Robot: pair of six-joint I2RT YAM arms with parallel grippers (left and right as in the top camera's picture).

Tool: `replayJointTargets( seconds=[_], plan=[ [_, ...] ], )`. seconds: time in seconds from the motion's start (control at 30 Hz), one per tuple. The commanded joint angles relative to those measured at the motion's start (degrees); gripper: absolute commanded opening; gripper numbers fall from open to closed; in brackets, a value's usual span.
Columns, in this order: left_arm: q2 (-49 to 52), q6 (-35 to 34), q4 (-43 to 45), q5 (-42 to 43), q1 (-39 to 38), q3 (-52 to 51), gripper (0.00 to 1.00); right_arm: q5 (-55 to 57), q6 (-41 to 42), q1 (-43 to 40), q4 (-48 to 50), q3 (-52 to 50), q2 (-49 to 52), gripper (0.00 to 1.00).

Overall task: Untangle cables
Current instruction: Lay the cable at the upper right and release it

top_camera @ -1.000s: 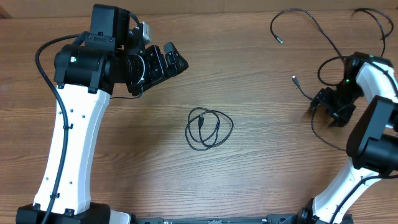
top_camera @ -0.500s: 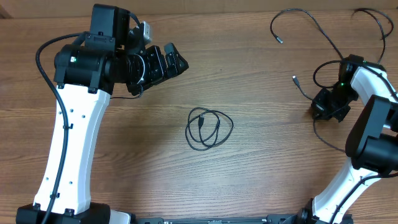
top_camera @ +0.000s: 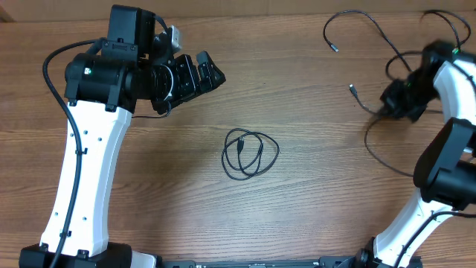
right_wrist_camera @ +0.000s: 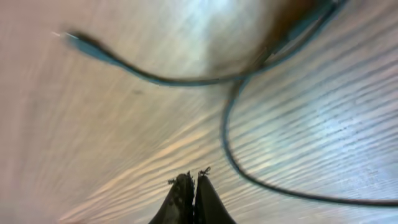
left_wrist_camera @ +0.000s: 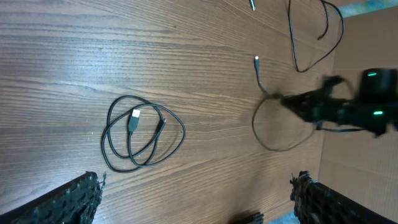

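Overhead: coiled cable [top_camera: 251, 152] central, loose cables [top_camera: 379, 30] beside closed right jaws.

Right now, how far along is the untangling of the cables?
Done: loose cords lie spread at the far right. In hand: the right gripper is shut among them; whether it holds one is unclear. Remaining: the coiled bundle at centre, untouched; the left gripper is open.

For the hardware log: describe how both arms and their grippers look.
The left arm and right arm match: white shells on the long links, black joint housings, and black two-finger ends, the left gripper and right gripper. A thick black cable runs along the left arm. Small green lights glow at joints.
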Motion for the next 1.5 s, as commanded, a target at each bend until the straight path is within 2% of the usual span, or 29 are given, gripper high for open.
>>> replayJointTargets(
  seconds=[0.0, 0.17, 0.2, 0.23, 0.27, 0.3, 0.47, 0.83, 1.0, 1.07, 1.13, 1.23, 1.47],
  plan=[
    [-0.94, 1.73, 0.22, -0.52, -0.37, 1.11, 1.0, -2.71, 0.37, -0.35, -0.96, 5.99, -0.42, 0.04],
    [-0.92, 1.73, 0.22, -0.52, -0.39, 1.11, 1.0, -3.56, 0.61, -0.35, -0.04, 8.37, -0.39, 0.04],
    [-0.92, 1.73, 0.2, -0.52, -0.39, 1.11, 1.0, -2.29, 0.61, -0.35, -0.11, 8.24, -0.33, 0.08],
    [-0.9, 1.73, 0.2, -0.52, -0.37, 1.11, 1.0, 0.07, 0.61, -0.28, -0.48, 7.91, -0.26, 0.28],
    [-0.9, 1.75, 0.2, -0.52, -0.39, 1.11, 1.0, 2.12, 0.61, -0.28, -1.05, 7.56, -0.26, 0.38],
    [-0.9, 1.75, 0.2, -0.52, -0.39, 1.11, 1.0, 3.91, 0.61, -0.17, -1.77, 6.93, -0.26, 0.42],
    [-0.87, 1.73, 0.46, -0.52, -0.39, 1.11, 1.0, 6.21, 0.35, 0.57, -1.77, 0.92, -0.26, 0.44],
    [-0.57, 1.75, 0.28, -0.52, -0.39, 1.11, 1.0, 7.96, 2.14, 3.63, 7.17, -13.42, -0.26, 0.5],
    [-0.57, 1.75, 0.2, -0.52, -0.39, 1.11, 1.0, 12.0, 4.9, 3.85, 10.32, -17.46, -0.22, 0.49],
    [-0.57, 1.75, 0.24, -0.52, -0.39, 1.11, 1.0, 11.98, 4.9, 3.89, 11.98, -19.06, -0.22, 0.44],
    [-0.57, 1.73, 0.28, -0.52, -0.37, 1.11, 1.0, 11.98, 4.9, 3.96, 13.29, -20.44, -0.22, 0.31],
    [-0.57, 1.75, 0.26, -0.52, -0.39, 1.11, 1.0, 11.5, 4.94, 3.96, 14.82, -21.94, -0.22, 0.04],
    [-0.57, 1.75, 0.26, -0.52, -0.37, 1.11, 1.0, 6.75, 6.4, 3.21, 11.76, -16.72, -0.42, 0.04]
  ],
)
